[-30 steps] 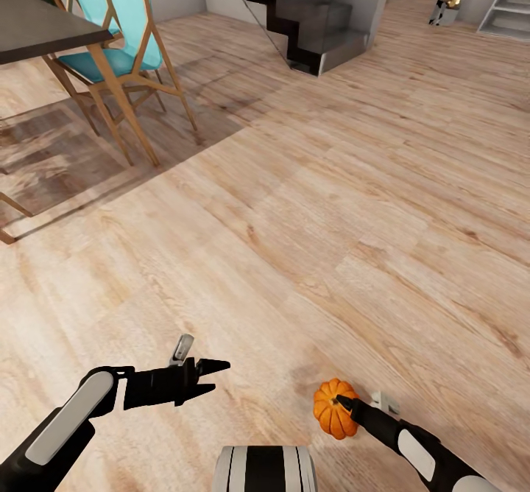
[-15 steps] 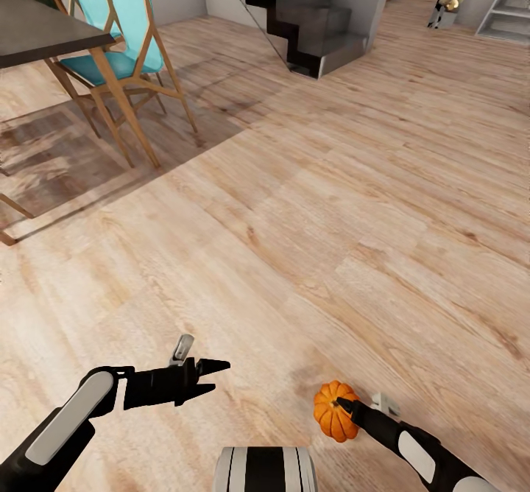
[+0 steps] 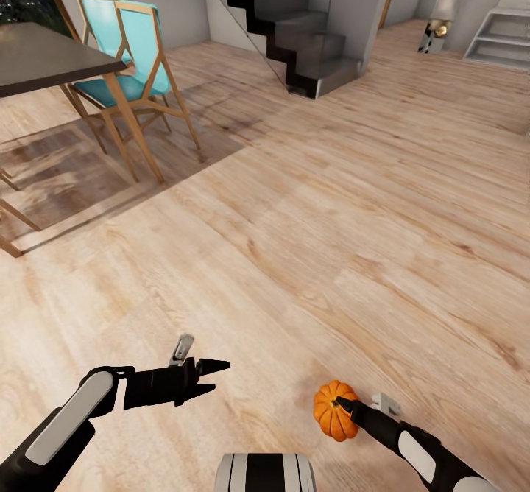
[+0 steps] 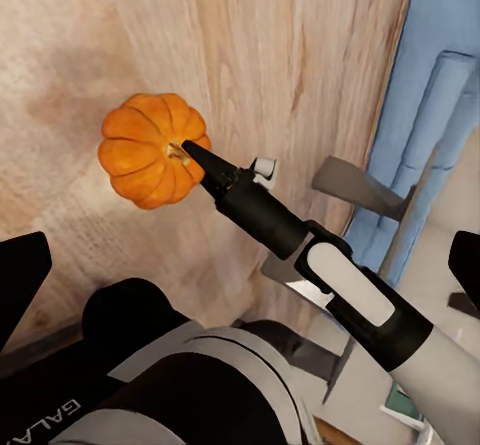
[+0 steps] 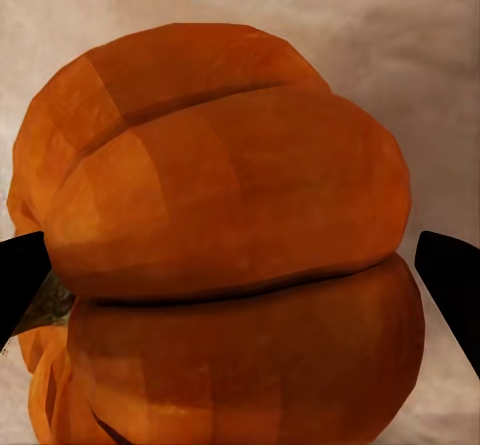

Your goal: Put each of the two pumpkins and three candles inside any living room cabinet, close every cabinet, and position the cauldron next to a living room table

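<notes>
My right gripper [image 3: 340, 402] clenches the pumpkin [image 3: 331, 409] at five o'clock; my left gripper [image 3: 213, 374] hangs released at seven, above the floor [image 3: 331, 219].

Home: dining table [image 3: 44, 57], chairs [image 3: 129, 72], staircase [image 3: 294, 28], wood floor [image 3: 331, 219].

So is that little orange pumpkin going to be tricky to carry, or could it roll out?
The pumpkin looks hard and stiff, so it probably won't squash. Its rounded, ribbed sides could let it slip between the right gripper fingertips or roll if dropped. It seems small, so likely light.
</notes>
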`<state>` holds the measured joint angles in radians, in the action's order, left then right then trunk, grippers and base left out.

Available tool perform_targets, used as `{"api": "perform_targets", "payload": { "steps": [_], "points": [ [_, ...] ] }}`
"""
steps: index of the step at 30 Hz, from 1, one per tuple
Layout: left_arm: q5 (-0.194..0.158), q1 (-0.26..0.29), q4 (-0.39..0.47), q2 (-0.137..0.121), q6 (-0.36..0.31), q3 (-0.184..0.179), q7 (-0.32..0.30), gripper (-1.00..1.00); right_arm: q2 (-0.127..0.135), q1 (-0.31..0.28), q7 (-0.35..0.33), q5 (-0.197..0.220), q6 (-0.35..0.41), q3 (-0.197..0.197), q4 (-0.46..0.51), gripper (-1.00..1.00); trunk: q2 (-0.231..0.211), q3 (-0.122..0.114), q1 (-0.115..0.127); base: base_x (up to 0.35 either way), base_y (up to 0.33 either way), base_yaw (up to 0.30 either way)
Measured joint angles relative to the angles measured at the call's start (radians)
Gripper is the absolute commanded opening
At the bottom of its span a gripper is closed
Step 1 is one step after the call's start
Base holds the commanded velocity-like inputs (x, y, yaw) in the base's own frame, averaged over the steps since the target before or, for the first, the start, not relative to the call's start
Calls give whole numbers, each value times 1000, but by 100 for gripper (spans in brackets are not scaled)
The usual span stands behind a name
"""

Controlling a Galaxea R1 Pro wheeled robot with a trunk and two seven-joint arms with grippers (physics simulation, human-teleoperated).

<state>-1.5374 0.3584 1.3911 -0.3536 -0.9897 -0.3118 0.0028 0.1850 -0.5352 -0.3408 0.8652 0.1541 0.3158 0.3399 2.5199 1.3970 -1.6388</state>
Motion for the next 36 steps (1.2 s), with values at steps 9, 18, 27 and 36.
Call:
{"api": "perform_targets", "payload": {
  "steps": [9, 18, 27, 36],
  "points": [
    [0, 0, -1, 1, 0, 0, 1, 100, 1, 0, -15, 0, 0, 0, 2, -100, -2, -35, 4, 0, 0, 0],
    [0, 0, -1, 1, 0, 0, 1, 100, 0, 0, -59, 0, 10, -1, 1, -100, -4, -70, 8, 0, 0, 0],
    [0, 0, -1, 2, 0, -1, 1, 100, 1, 0, -62, 1, 33, -3, 2, -100, -6, -104, 12, 0, 0, 0],
    [1, 0, -2, 2, 0, -2, 1, 100, 1, 0, -62, 2, 35, -3, 2, -100, -8, -139, 16, 0, 0, -35]
  ]
}}
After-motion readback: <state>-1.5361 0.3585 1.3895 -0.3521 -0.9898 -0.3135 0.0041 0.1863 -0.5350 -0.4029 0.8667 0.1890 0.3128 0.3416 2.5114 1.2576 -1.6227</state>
